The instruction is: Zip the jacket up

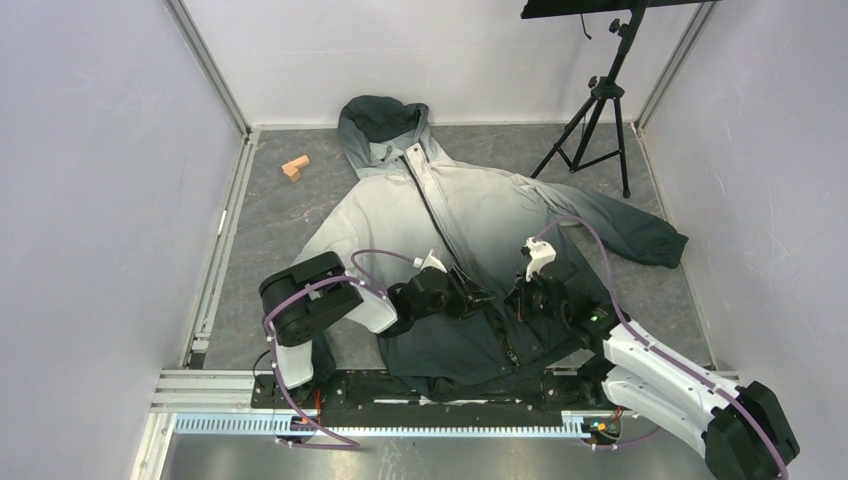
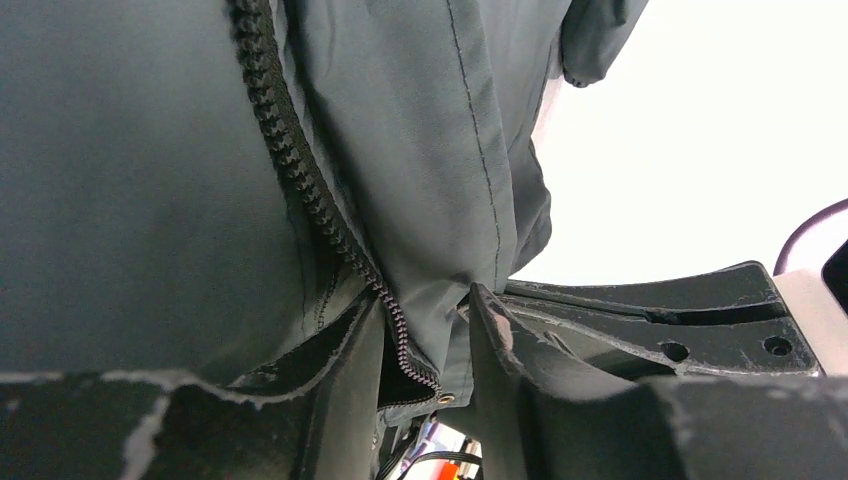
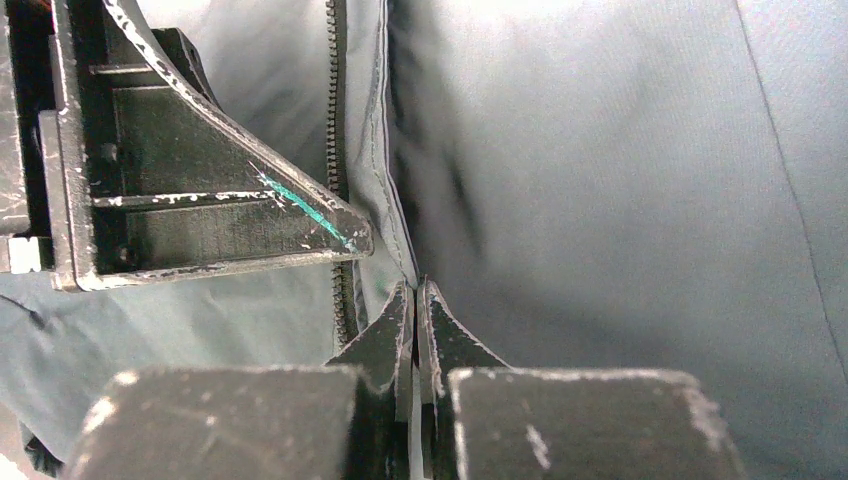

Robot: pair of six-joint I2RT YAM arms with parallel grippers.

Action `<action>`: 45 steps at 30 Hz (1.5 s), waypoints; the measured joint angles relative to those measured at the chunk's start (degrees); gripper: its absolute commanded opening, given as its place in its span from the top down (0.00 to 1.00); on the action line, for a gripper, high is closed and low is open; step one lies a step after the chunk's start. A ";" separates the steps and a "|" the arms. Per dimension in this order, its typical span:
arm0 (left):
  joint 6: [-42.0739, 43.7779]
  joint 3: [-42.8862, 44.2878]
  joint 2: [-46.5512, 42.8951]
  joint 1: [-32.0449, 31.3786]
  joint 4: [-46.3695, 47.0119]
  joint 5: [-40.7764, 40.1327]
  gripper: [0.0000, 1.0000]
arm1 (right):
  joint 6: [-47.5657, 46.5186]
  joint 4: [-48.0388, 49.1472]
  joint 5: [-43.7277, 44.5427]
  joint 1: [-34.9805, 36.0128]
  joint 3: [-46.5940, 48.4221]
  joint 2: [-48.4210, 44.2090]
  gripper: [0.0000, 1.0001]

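The jacket lies flat, its dark hood at the far end and its dark hem toward the arm bases. Its zipper runs down the middle. Both grippers meet low on the front, over the charcoal part. My left gripper stands open, its fingers either side of a front edge lined with zipper teeth, near a small metal snap. My right gripper is shut, pinching a fold of the jacket's other front edge beside the teeth. The zipper's slider does not show.
A small orange wooden block lies at the far left of the grey floor. A black tripod stands at the far right. White walls enclose the cell, and an aluminium rail runs along the near edge.
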 measured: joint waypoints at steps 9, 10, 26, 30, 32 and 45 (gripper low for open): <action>0.33 0.13 0.15 0.24 0.68 0.07 0.59 | 0.00 -0.24 -1.60 -0.66 0.87 0.11 1.00; 0.48 0.15 0.15 0.31 0.72 0.07 0.56 | 0.02 -0.26 -1.60 -0.68 0.94 0.11 1.00; 0.72 -0.68 3.08 0.24 6.62 1.38 0.82 | 1.97 -0.22 -1.95 -1.40 1.90 -0.37 1.00; 1.92 -0.76 3.19 0.59 6.43 1.42 0.98 | 1.29 -0.70 -0.83 -1.40 1.97 -0.31 1.00; 4.11 -0.83 1.84 1.46 5.35 1.70 0.98 | 0.02 -1.29 0.61 -1.44 2.19 0.24 1.00; 20.83 4.63 -2.95 6.97 -4.74 8.04 0.98 | -9.94 -10.27 9.77 -1.51 13.62 11.89 0.49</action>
